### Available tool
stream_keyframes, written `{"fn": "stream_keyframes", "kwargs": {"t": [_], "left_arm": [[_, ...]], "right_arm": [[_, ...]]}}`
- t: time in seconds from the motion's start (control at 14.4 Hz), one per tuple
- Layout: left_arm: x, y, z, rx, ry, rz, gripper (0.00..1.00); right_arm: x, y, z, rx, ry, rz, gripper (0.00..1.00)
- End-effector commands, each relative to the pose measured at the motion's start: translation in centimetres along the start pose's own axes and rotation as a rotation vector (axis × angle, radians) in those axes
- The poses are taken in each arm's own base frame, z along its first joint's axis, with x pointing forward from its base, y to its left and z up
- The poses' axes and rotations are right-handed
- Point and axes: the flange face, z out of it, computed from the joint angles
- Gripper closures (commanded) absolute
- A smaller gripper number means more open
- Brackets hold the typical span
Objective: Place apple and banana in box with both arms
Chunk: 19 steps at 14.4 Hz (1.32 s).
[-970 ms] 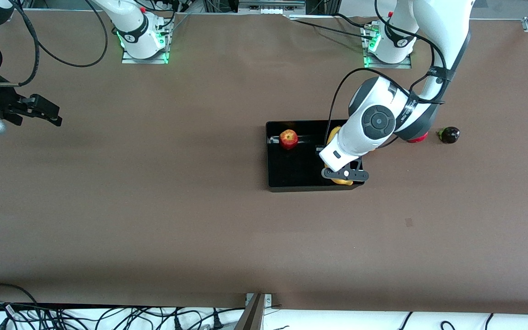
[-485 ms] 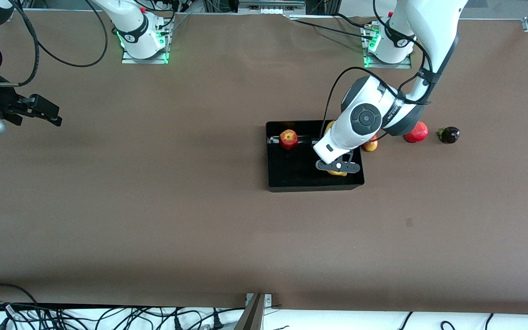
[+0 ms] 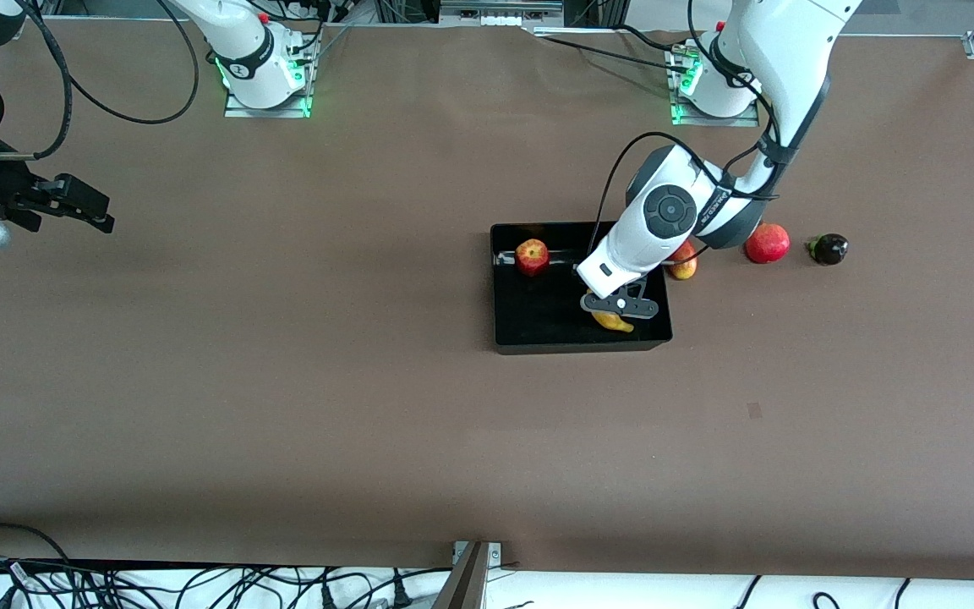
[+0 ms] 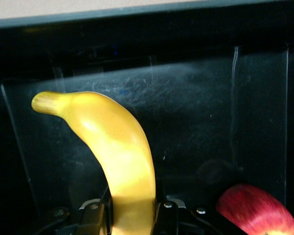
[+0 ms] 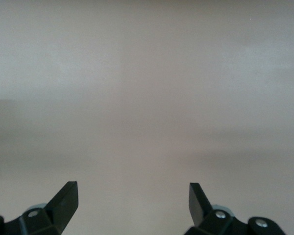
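Front view, right of centre: your left gripper [image 3: 620,306] is clamped on the long curved yellow banana [image 3: 613,321], low over the glossy black rectangular open-top plastic box [image 3: 538,342], in the box's lower right part. The small red apple with yellowish patches [image 3: 532,257] already sits inside, in the box's upper left corner as the frame shows it.

In the left wrist view you see the banana [image 4: 118,161] pinched around its middle between the fingers [image 4: 95,215], one end swinging out over the scratched black floor (that long overhang is the worry). If you let go while it hangs above the floor, I judge it may roll or bounce against the low wall just beside it and tip out. It could also knock the apple [image 4: 257,210] if it pivots.

The red-yellow fruit [image 3: 684,264] just outside the box's right wall sits under the arm's wrist; a careless retreat might brush it.

Your right gripper [image 3: 81,207] waits at the frame's left edge, its black fingers [image 5: 64,200] spread wide over bare brown table [image 3: 284,381].
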Motion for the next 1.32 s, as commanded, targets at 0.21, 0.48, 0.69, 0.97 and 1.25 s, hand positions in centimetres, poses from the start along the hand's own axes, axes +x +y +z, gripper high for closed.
{"fn": "stream_keyframes", "kwargs": {"t": [0.21,0.48,0.69,0.97,1.25], "left_arm": [[0.2,-0.6,2.6,-0.022,0.053,-0.004,1.0],[0.4,-0.9,2.7,-0.009,0.055,0.005,0.01],[0.6,-1.1,1.5,0.01,0.038,-0.067,0.0],[5.0,-3.4,-14.7,0.142,-0.112,-0.093,0.0],[7.8,-12.8,-31.0,0.058,-0.187,-0.019,0.0]], "right_arm": [[0.2,0.2,-0.4,-0.013,0.008,0.002,0.0],[0.2,0.2,-0.4,-0.013,0.008,0.003,0.0],[0.2,0.2,-0.4,-0.013,0.008,0.003,0.0],[0.2,0.2,-0.4,-0.013,0.008,0.003,0.0],[0.2,0.2,-0.4,-0.013,0.008,0.002,0.0]]}}
